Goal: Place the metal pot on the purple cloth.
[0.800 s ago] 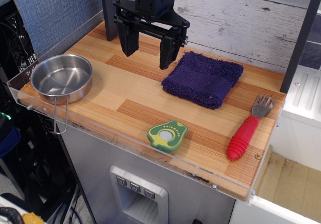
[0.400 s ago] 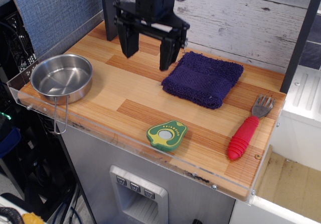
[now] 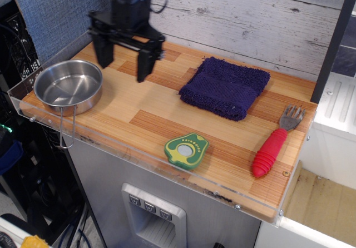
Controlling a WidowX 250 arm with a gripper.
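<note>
The metal pot (image 3: 68, 86) is a shallow shiny steel pan at the table's left front corner, upright and empty, its thin wire handle (image 3: 66, 130) hanging over the front edge. The purple cloth (image 3: 225, 87) lies folded at the back right of the table. My black gripper (image 3: 124, 66) hangs open and empty above the wood, just right of and behind the pot, well left of the cloth.
A green avocado-shaped toy (image 3: 185, 149) lies near the front edge. A red-handled fork (image 3: 274, 144) lies at the right. A clear plastic rim (image 3: 167, 173) runs along the wooden table's front and left. A plank wall stands behind.
My gripper has moved left, from beside the cloth's left edge to just beside the pot. It stays open. Pot and cloth have not moved.
</note>
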